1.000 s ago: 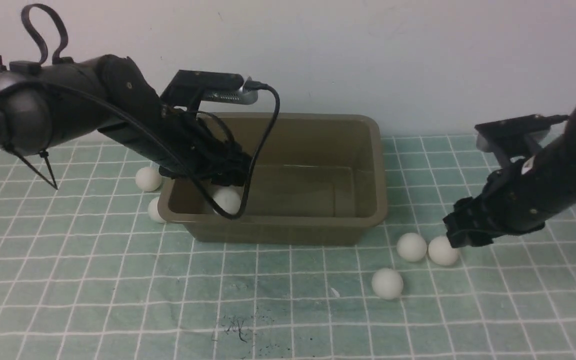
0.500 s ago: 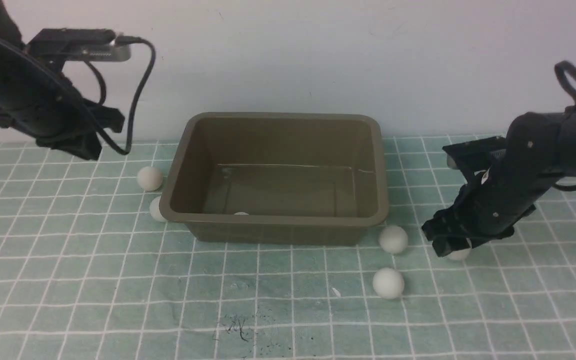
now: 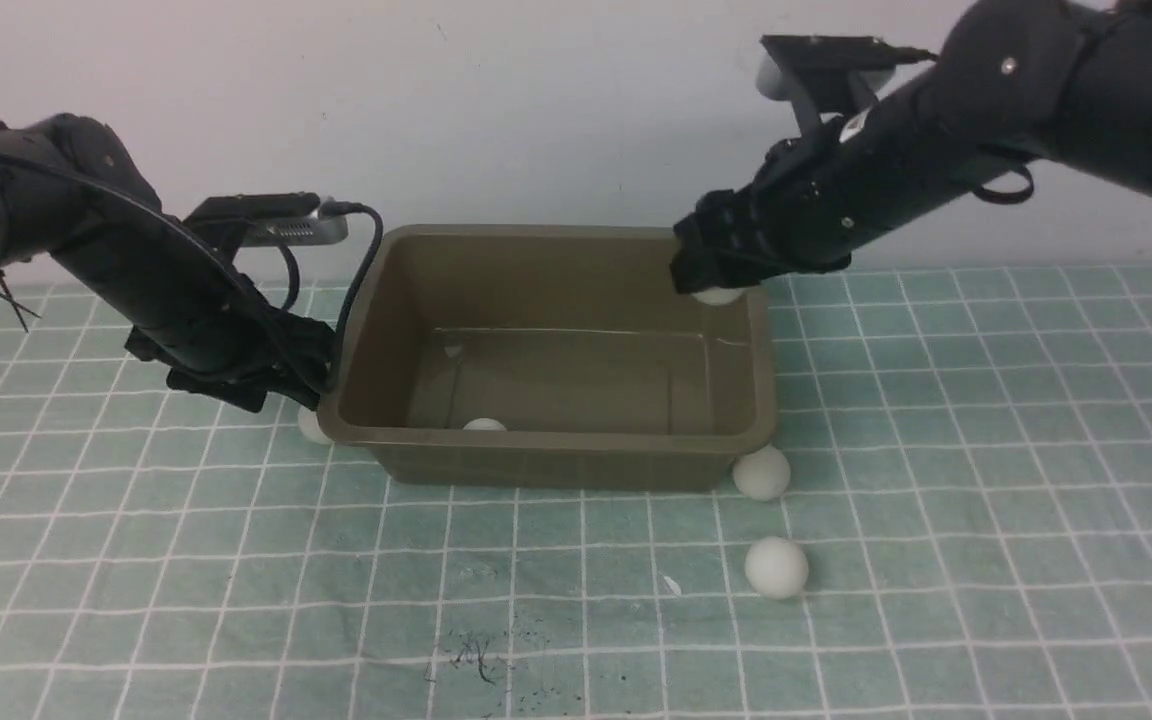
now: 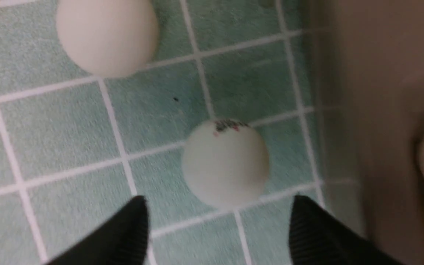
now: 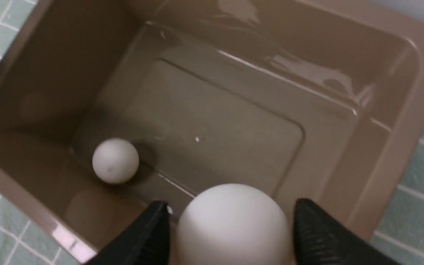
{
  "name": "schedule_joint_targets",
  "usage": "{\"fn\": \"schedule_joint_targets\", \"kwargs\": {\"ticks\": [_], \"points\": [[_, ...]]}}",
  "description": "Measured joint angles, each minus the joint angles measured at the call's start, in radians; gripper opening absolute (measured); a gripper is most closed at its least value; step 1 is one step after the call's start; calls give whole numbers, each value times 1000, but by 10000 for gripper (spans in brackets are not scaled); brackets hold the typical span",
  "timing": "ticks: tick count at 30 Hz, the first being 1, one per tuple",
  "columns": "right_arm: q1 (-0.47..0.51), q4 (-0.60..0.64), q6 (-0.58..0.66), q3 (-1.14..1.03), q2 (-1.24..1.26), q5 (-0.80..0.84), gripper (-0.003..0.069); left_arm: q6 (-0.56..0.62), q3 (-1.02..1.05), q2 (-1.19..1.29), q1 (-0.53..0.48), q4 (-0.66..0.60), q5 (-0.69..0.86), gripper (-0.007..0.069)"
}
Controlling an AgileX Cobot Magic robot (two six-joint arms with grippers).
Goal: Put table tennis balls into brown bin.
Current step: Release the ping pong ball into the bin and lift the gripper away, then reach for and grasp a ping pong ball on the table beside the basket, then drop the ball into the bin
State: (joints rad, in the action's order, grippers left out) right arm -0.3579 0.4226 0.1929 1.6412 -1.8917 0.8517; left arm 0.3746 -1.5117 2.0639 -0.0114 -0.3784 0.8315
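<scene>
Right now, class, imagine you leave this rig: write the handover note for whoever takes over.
Left end effector: open, at the marked ball beside the bin; a plain ball lies nearby.
Right end effector: above the bin, white ball between its fingers; grip unclear.
Done: one ball lies in the bin.
To do: five, including the corner ball and the front ball outside it.

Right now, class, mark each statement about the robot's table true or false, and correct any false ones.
1. A table tennis ball lies on the brown bin's floor. True.
2. The left gripper is clamped on a ball. False: it is open, and a marked ball lies on the cloth just ahead.
3. The right gripper is above the bin with a white ball between its fingers. True.
4. No balls lie in front of the bin. False: two balls lie by its near right corner.
</scene>
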Motion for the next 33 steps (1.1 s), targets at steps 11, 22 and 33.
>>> {"fn": "schedule_joint_targets", "kwargs": {"ticks": [11, 22, 33], "points": [[35, -340, -140, -27, 278, 248, 310, -8, -19, 62, -1, 9, -9, 353], [19, -152, -163, -701, 370, -177, 316, 43, -187, -167, 98, -79, 103, 353], [-36, 3, 0, -662, 63, -331, 592, -35, -193, -4, 252, -21, 97, 545]]}}
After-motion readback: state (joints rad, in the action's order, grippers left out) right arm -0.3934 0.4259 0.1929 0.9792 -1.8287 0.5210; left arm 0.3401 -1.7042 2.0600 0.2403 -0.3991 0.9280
